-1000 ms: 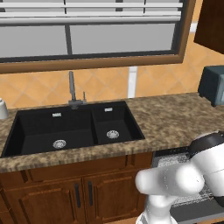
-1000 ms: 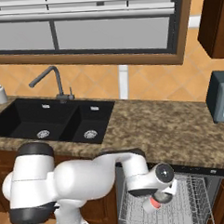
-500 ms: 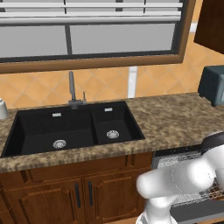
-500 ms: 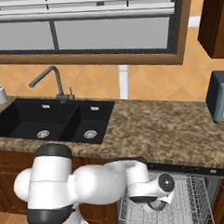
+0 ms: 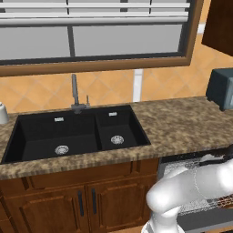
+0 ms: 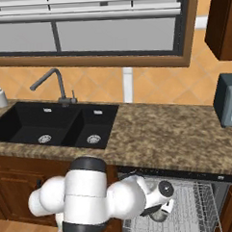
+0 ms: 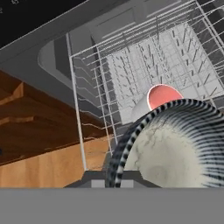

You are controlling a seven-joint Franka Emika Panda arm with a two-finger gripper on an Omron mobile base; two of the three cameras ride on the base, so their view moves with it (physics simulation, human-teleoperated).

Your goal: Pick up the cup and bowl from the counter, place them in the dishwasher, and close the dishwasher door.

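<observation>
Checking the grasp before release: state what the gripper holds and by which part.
The bowl, black-and-white striped with a speckled pale inside, sits right at the gripper over the dishwasher rack, apparently held by its near rim; the fingers are hidden, so contact cannot be confirmed.

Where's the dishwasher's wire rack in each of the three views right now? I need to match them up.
Left base view: lower right, the wire rack under the counter edge, partly behind the arm.
Right base view: bottom right, the rack pulled out below the counter.
Hand view: upper right, with the bowl and the cup in front of it.
Shared landmark: the counter's front edge above the dishwasher in both base views.
</observation>
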